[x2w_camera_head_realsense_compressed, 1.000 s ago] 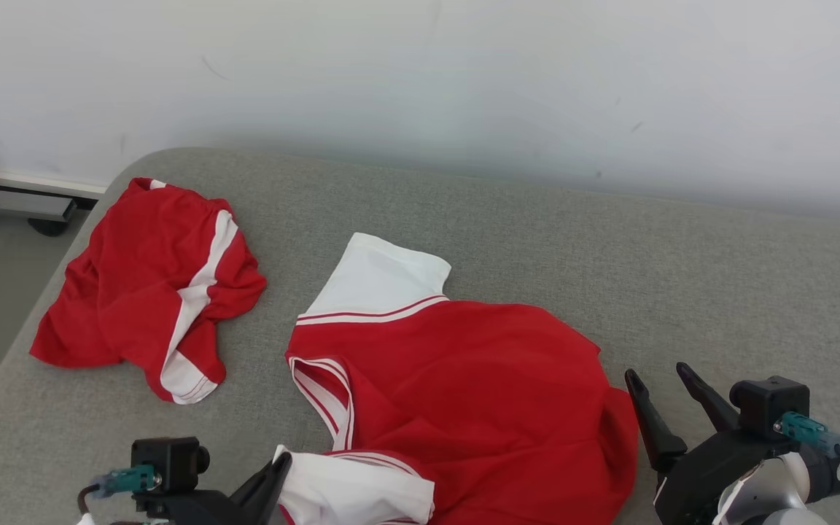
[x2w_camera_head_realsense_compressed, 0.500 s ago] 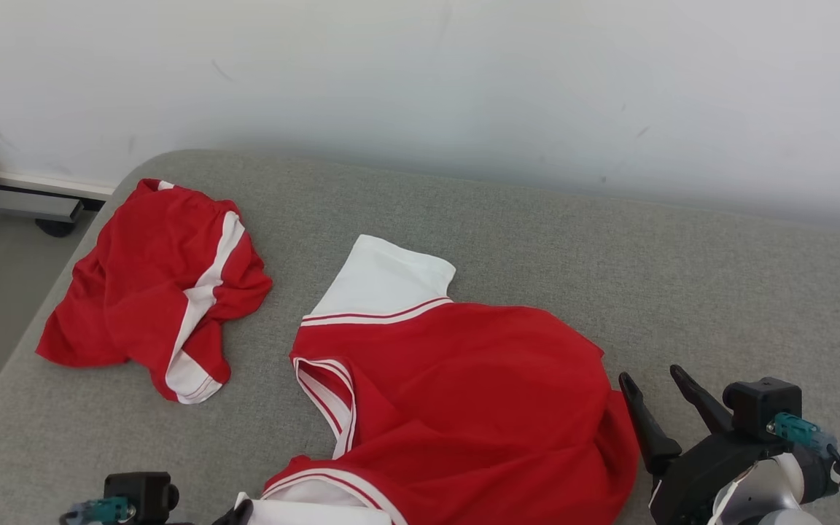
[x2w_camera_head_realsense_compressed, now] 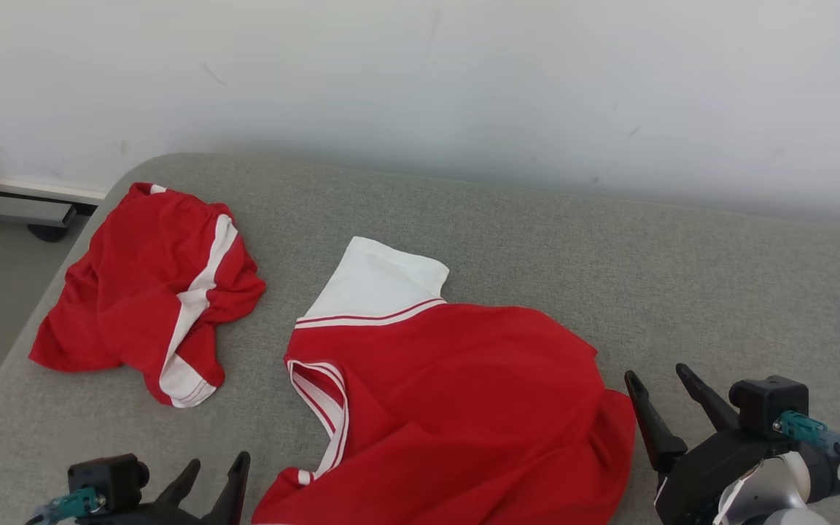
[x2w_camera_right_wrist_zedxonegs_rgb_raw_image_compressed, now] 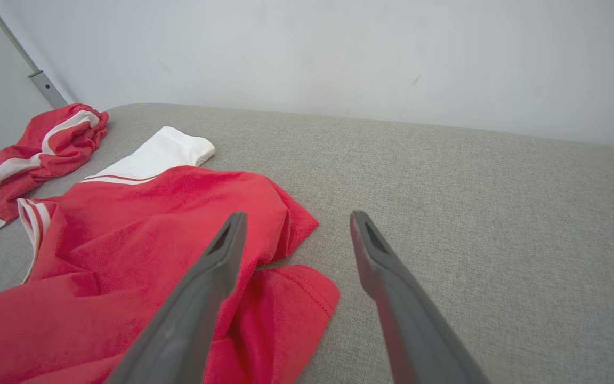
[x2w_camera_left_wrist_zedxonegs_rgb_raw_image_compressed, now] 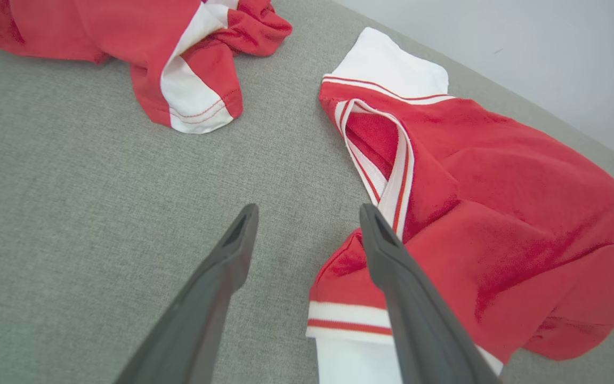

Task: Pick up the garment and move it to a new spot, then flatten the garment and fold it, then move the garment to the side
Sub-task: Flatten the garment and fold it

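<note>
Red shirt (x2w_camera_head_realsense_compressed: 464,408) w/ white sleeves lies rumpled on the grey pad (x2w_camera_head_realsense_compressed: 609,248), approx mid-width and close to the front edge, body bunched into soft folds. One white sleeve (x2w_camera_head_realsense_compressed: 380,281) lies flat and points toward the pad's back edge; the striped neck trim (x2w_camera_head_realsense_compressed: 325,397) sits on the shirt's left side. In the left wrist view the same shirt (x2w_camera_left_wrist_zedxonegs_rgb_raw_image_compressed: 499,213) has its other white sleeve (x2w_camera_left_wrist_zedxonegs_rgb_raw_image_compressed: 349,352) nearest the camera, red-striped cuff band across it. L claw (x2w_camera_head_realsense_compressed: 216,464) is at the pad's front edge, just left of the shirt, fingers spread apart w/ nothing btw. them; in its own view the L claw (x2w_camera_left_wrist_zedxonegs_rgb_raw_image_compressed: 309,209) has bare grey fabric in the gap, and its right finger overlaps the shirt's edge, contact can't be told. R claw (x2w_camera_head_realsense_compressed: 657,373) stands just beside the shirt's right hem nr the front edge, also spread wide and empty; in the right wrist view the R claw (x2w_camera_right_wrist_zedxonegs_rgb_raw_image_compressed: 297,216) hangs over bare pad next to the folded hem. 2nd red garment (x2w_camera_head_realsense_compressed: 150,292), crumpled w/ white bands, lies at the pad's back-left corner, well apart from the shirt. Pale wall (x2w_camera_head_realsense_compressed: 420,73) behind the back edge.
</note>
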